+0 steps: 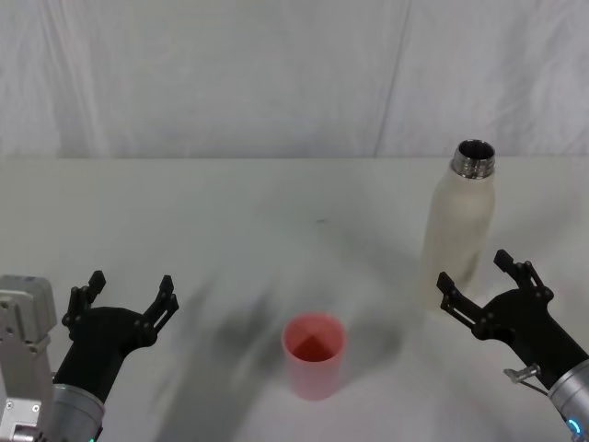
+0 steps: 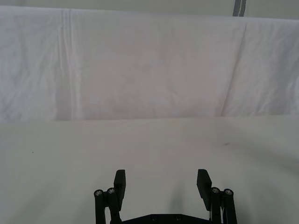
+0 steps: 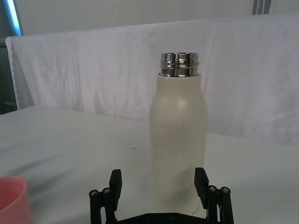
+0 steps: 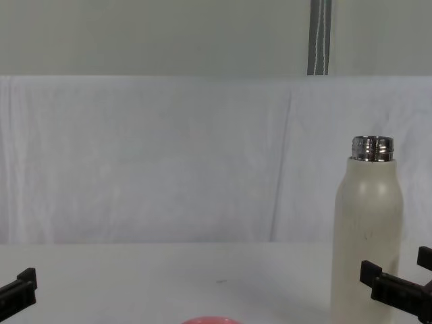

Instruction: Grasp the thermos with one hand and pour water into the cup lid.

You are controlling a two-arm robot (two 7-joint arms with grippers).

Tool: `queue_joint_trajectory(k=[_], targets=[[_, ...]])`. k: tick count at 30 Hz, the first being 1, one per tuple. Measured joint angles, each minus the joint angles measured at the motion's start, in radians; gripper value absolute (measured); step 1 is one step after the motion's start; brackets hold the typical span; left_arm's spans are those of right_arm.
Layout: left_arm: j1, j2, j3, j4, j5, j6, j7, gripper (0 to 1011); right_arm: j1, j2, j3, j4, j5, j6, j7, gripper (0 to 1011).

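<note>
Barely begun: thermos upright and uncapped, ungrasped, right gripper spread wide just short of it. Cup lid empty nearby; left gripper wide, idle. Grasp and pour both left.

Cup lid cut off at chest view's lower edge, rim alone visible. Thermos base hidden behind right tool.

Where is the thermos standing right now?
In the head view the thermos stands upright on the robot's right of the table, directly ahead of the open right gripper, behind and right of the pink cup lid.
</note>
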Motion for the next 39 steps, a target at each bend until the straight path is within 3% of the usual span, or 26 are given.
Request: queue_joint_trajectory(k=[39], targets=[[0.0,0.0,0.0,0.0,0.0,0.0,0.0,1001,0.008,0.01,-0.02,0.011,-0.012,0.004,0.002,1003]])
